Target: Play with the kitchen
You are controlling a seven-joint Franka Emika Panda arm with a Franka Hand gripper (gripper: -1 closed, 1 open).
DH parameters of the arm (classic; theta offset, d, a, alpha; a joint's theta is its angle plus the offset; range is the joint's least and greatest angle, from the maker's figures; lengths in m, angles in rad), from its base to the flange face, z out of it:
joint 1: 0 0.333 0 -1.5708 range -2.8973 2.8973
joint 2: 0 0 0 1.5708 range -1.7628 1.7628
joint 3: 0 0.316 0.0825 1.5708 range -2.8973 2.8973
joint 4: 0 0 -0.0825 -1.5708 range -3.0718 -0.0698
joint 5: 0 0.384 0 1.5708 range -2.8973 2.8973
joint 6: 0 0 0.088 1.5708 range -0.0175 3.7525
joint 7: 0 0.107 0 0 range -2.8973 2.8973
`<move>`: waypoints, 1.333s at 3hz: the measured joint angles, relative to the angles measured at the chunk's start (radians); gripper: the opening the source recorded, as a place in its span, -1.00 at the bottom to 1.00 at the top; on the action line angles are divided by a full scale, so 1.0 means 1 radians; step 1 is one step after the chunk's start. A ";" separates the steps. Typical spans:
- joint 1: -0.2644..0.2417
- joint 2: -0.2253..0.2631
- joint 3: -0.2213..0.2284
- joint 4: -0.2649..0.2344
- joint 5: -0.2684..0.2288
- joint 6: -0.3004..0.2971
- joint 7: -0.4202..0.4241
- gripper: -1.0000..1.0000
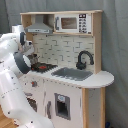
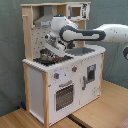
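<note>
The kitchen point(image 1: 70, 75) point(image 2: 60, 75) is a white and light-wood toy unit seen in both exterior views. Its black-red hob point(image 1: 44, 66) point(image 2: 54, 60) lies beside the sink point(image 1: 73, 74) with a black tap point(image 1: 84, 59). A dark pot point(image 2: 47, 55) stands on the hob. My gripper point(image 2: 50, 46) holds this pot, under the grey hood point(image 1: 39, 26). In the first exterior view my gripper point(image 1: 30, 51) is partly hidden by the white arm.
The microwave point(image 1: 73, 22) point(image 2: 75, 11) sits on the upper shelf. The oven door point(image 2: 63, 95) and a second front door point(image 2: 90, 73) are closed. The kitchen stands on a wooden floor point(image 2: 100, 110) before a grey curtain. My arm point(image 2: 95, 34) crosses over the sink.
</note>
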 joint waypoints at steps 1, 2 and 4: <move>-0.054 -0.019 0.065 0.051 0.000 -0.003 0.000 -1.00; -0.073 -0.014 0.072 0.071 0.000 -0.099 0.001 -1.00; -0.074 -0.007 0.061 0.074 0.000 -0.125 0.002 1.00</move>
